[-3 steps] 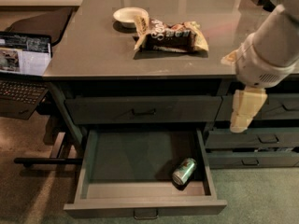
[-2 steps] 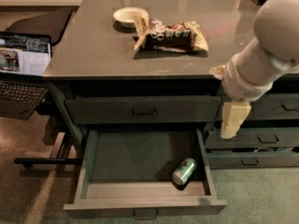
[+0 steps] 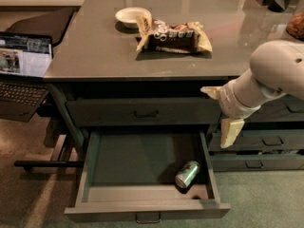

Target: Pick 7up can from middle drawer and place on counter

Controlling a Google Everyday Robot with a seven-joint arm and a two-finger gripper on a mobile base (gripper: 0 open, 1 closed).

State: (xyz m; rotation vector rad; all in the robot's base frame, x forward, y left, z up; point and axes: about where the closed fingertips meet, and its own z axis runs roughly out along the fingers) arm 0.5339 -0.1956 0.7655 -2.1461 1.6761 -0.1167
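"Down in the middle drawer (image 3: 85,170), where does my can sit?"

"Your 7up can (image 3: 187,174) lies on its side on the drawer floor, in the front right corner. It is turned at a slant, with one end toward the front wall and the other toward the right wall. The drawer is pulled well out, so you look straight down into it."

"And the gripper?"

"Your gripper (image 3: 230,136) hangs just outside the drawer, beyond its right wall. It is above and to the right of the can and apart from it. It points downward in front of the narrower drawers (image 3: 266,139), at the end of the pale arm (image 3: 275,75) that comes in from the right edge across the counter's rim. It stands wide open. The can is not in its grasp."

"What do I have on the counter?"

"On the counter (image 3: 95,51), toward the back, you have a brown-and-yellow snack bag (image 3: 173,36) lying flat. A small white bowl (image 3: 132,17) sits just beside the bag's left end, a little farther back. The near part of the slab in front of them is bare grey. Under the slab, the top drawer (image 3: 142,112) is closed. At the left side of the view a laptop (image 3: 23,61) stands open on a lower surface."
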